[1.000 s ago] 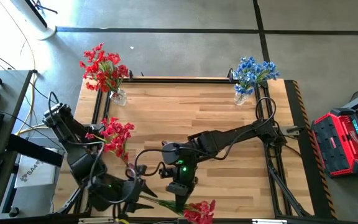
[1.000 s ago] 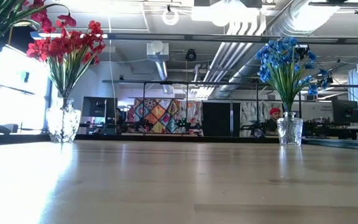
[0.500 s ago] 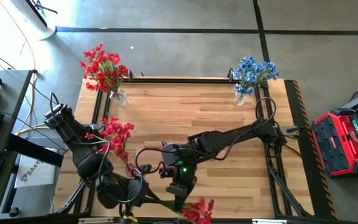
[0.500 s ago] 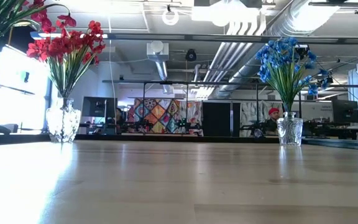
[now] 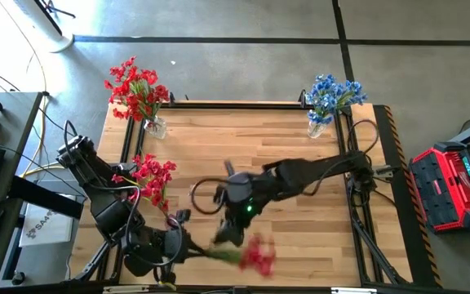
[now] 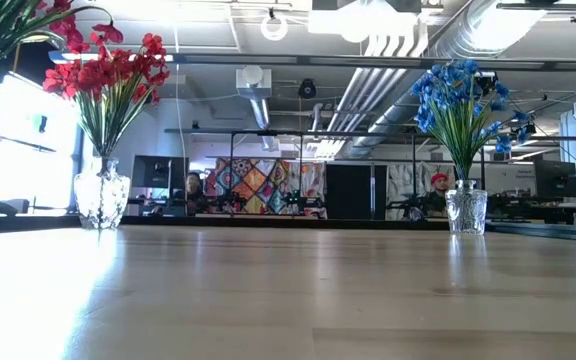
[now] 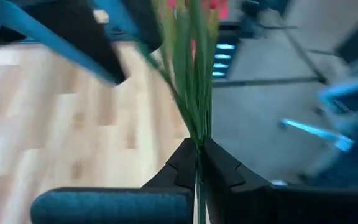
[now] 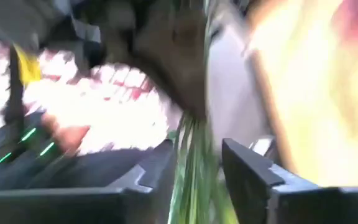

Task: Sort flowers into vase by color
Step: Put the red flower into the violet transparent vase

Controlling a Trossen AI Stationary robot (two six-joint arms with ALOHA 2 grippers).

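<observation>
A red flower spray (image 5: 255,257) hangs over the table's near edge, its green stem running left to my left gripper (image 5: 179,247), which is shut on it. My right gripper (image 8: 194,171) is open above the stem's middle (image 5: 223,235), one finger on each side of the green stems (image 8: 190,165). A glass vase of red flowers (image 5: 155,126) stands at the far left corner, and a glass vase of blue flowers (image 5: 317,128) at the far right. Both vases rest on their bases (image 6: 101,222) (image 6: 465,228). The low view shows neither gripper. My left gripper pinches the bare lower end of the spray's green stems (image 7: 197,138) between its two fingertips (image 7: 219,163). It comes from the table's left, slanting down, and the stems run on forward from the tips. The spray is lifted clear of the table, blooms toward the right. My right gripper stands around the stems; I cannot tell whether it touches them.
Another bunch of red flowers (image 5: 150,178) sits by the table's left edge beside my left arm. A black frame (image 5: 243,104) rims the wooden table. A red case (image 5: 451,186) lies on the floor to the right. People sit in the room beyond (image 6: 194,186).
My left gripper has shut on the stem's lower end. My right gripper has moved toward the far edge and rolled. The spray's bloom end has swung up and away from the near edge, while its stem end has stayed at my left gripper.
</observation>
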